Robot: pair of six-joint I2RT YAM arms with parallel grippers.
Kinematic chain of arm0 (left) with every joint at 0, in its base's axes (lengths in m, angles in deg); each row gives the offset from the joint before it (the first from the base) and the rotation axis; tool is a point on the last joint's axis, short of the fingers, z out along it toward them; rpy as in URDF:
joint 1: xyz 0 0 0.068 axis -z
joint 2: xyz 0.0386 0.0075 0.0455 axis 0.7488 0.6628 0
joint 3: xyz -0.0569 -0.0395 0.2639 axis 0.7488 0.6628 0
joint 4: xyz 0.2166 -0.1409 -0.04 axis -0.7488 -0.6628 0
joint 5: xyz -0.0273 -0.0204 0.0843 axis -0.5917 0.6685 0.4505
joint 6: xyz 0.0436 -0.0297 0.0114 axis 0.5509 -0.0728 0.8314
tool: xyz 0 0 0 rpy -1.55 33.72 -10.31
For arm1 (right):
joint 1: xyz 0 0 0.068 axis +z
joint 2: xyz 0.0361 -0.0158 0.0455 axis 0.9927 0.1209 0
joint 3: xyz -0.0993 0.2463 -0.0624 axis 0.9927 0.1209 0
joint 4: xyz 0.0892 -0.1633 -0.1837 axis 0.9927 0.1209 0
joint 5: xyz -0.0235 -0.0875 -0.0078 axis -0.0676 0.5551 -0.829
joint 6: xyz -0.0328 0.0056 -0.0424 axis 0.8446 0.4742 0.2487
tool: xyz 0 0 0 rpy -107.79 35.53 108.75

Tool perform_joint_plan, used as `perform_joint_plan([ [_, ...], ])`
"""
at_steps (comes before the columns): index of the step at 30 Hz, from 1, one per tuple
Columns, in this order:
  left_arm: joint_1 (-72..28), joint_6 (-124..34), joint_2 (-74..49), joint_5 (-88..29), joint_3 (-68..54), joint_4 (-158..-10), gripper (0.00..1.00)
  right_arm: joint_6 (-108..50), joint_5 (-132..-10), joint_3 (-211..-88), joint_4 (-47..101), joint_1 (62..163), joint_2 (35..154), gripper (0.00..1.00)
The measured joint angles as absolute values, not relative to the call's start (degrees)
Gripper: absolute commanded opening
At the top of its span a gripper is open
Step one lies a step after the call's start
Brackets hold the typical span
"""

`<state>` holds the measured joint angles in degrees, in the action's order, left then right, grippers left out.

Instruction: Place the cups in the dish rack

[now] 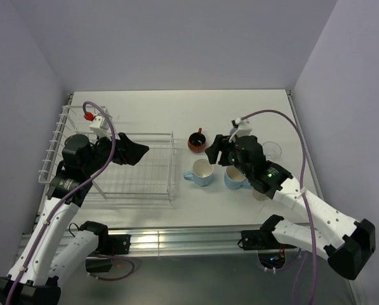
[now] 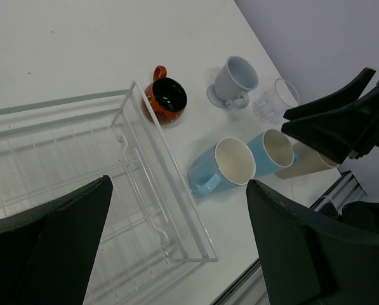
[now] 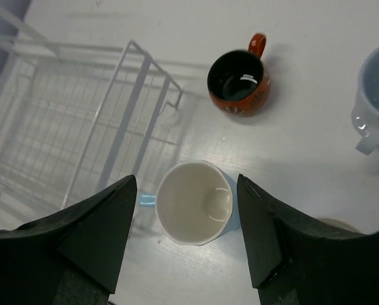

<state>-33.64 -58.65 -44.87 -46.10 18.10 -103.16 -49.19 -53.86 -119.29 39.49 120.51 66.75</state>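
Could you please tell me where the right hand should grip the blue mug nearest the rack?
Probably across the body from above, wrist turned: the blue mug stands upright, and its handle points toward the dish rack, beside one finger of the open right hand.

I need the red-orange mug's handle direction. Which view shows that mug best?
Right wrist: the red-orange mug is close, unobstructed, its handle and dark inside clear. Left wrist shows it smaller, handle visible; the top view shows it tiny.

Cream mug (image 2: 305, 169) half hidden behind right end effector (image 2: 285, 123); pale mug (image 3: 376, 95) edge-cropped.
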Motion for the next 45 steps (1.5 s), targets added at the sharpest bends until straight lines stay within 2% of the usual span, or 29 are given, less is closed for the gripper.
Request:
perform_joint_plan([
  [7, -33.62, -58.65, -44.72, -45.90, 18.10, -103.16, 0.93, -44.66, -49.49, -120.93, 42.31, 129.75, 73.50, 0.67],
  [15, -33.62, -58.67, -44.43, -45.50, 18.10, -103.32, 0.93, -40.66, -49.03, -120.93, 42.62, 133.71, 73.92, 0.62],
  [19, -33.62, -58.67, -44.43, -45.48, 18.10, -103.32, 0.93, -39.44, -48.99, -121.02, 42.68, 135.57, 76.37, 0.56],
  [25, -33.59, -58.67, -44.43, -45.44, 18.10, -103.36, 0.93, -38.35, -48.90, -121.13, 43.69, 137.21, 81.22, 0.48],
  [36, -33.44, -58.67, -44.28, -45.44, 18.10, -103.53, 0.93, -37.12, -48.16, -123.29, 45.24, 137.95, 87.54, 0.46],
  [45, -33.44, -58.67, -44.10, -45.44, 18.10, -103.53, 0.93, -36.07, -47.65, -125.52, 47.03, 138.06, 91.89, 0.38],
])
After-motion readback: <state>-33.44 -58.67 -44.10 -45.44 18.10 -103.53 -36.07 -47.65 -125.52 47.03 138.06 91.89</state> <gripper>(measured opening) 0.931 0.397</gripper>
